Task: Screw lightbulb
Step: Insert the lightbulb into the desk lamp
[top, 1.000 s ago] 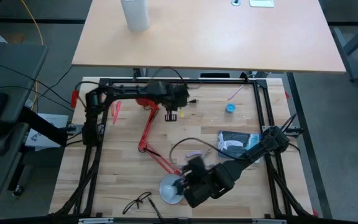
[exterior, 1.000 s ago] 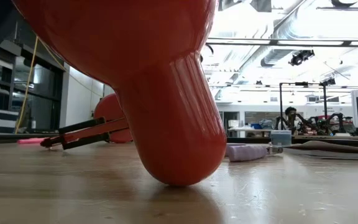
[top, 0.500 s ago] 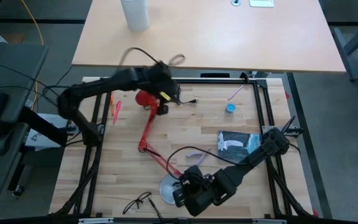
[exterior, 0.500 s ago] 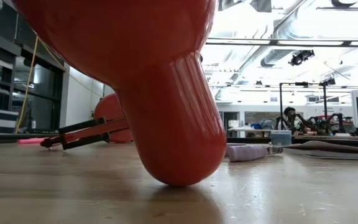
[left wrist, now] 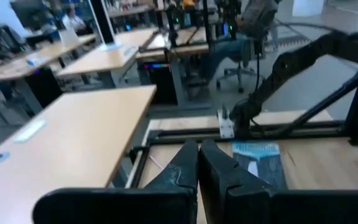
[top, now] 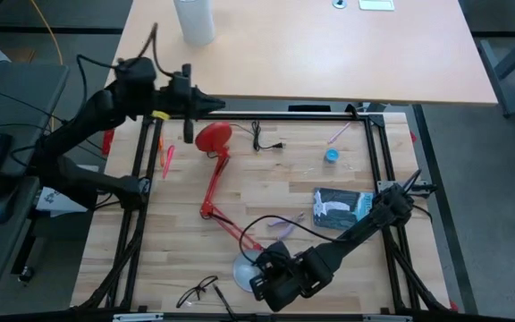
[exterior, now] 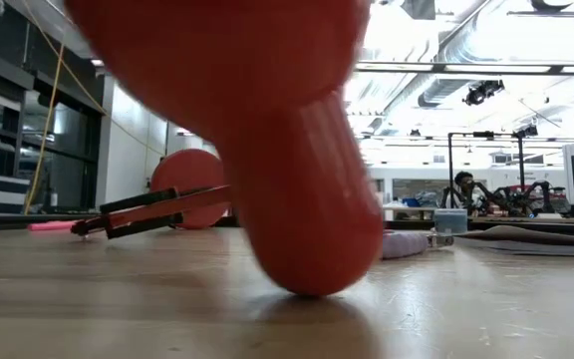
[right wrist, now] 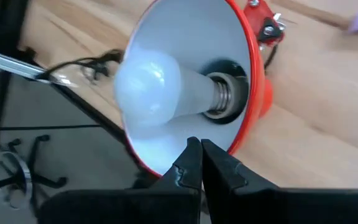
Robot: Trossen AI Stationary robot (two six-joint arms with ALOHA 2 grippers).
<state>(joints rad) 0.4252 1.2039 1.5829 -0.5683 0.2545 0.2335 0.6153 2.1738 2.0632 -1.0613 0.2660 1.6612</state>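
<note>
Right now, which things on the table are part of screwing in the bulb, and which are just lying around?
Part of the job:
- bulb, sitting in the socket
- red lamp, its shade around the bulb
- right gripper, shut, by the shade

Lying about:
- glasses
- blue packet
- small blue cup
- white cylinder on the far table

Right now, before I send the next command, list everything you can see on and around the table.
lightbulb: one, white, seated in the lamp shade's socket
lamp: one, red, lying on the table, base far-left, shade near edge
glasses: one, dark, near edge
dark pouch: one, right side
small blue item: one, far right
black cable: one, beside the lamp base
white cylinder: one, on the desk beyond
left gripper: shut, raised over far-left edge
right gripper: shut, at the shade
</note>
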